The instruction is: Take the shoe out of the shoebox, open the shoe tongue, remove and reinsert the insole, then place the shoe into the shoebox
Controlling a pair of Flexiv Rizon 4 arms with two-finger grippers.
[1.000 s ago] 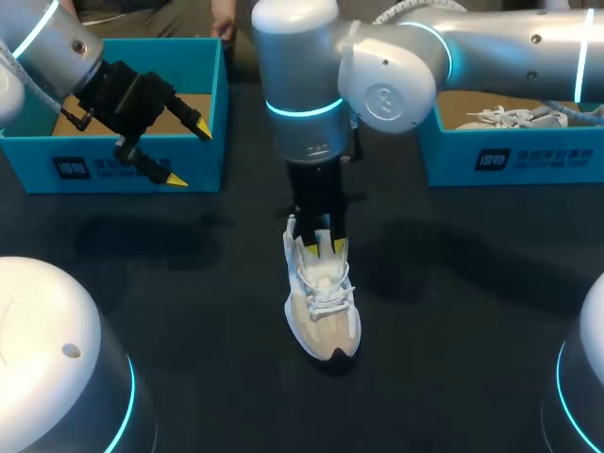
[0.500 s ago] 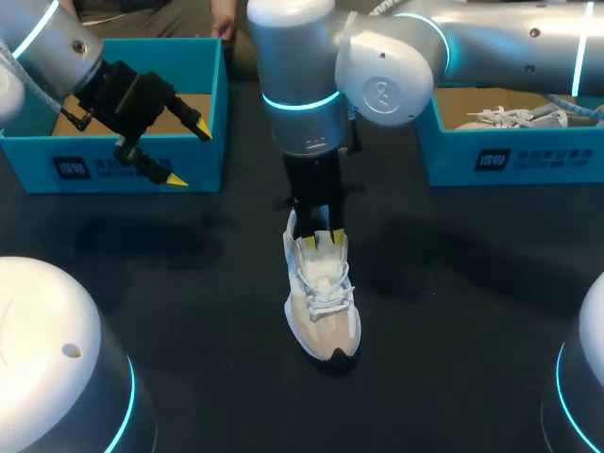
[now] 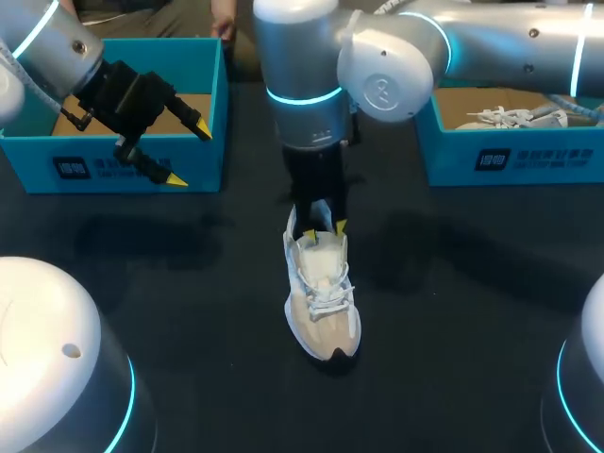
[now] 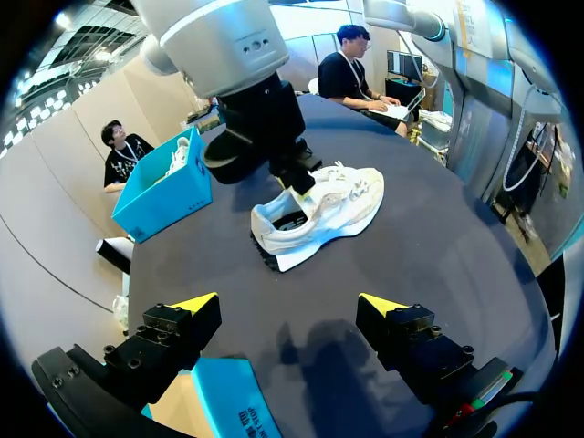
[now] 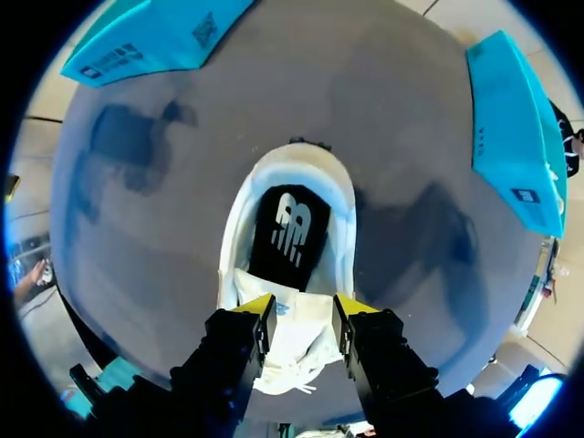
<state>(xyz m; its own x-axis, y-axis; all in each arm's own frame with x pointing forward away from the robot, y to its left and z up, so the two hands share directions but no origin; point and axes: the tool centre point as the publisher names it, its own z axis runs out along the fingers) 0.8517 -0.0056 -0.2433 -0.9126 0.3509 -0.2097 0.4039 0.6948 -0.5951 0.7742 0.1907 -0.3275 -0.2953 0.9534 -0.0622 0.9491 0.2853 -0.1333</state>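
A white shoe (image 3: 322,297) lies on the dark table, toe toward me, its black insole (image 5: 287,233) showing in the opening. My right gripper (image 3: 325,229) hangs straight down over the shoe's collar. Its yellow-tipped fingers (image 5: 258,304) stand a little apart, open, just over the white tongue (image 5: 294,321). In the left wrist view the shoe (image 4: 321,214) lies ahead with the right gripper (image 4: 297,178) on its opening. My left gripper (image 3: 184,151) is wide open and holds nothing, above the front wall of the left blue shoebox (image 3: 104,165).
A second blue shoebox (image 3: 491,156) at the back right holds another white shoe (image 3: 510,116). Both arm bases bulge in at the near corners. Dark table surface surrounds the shoe on all sides.
The right gripper's fingers have spread a little and drawn back from the tongue toward the heel. The shoe and the left arm have kept still.
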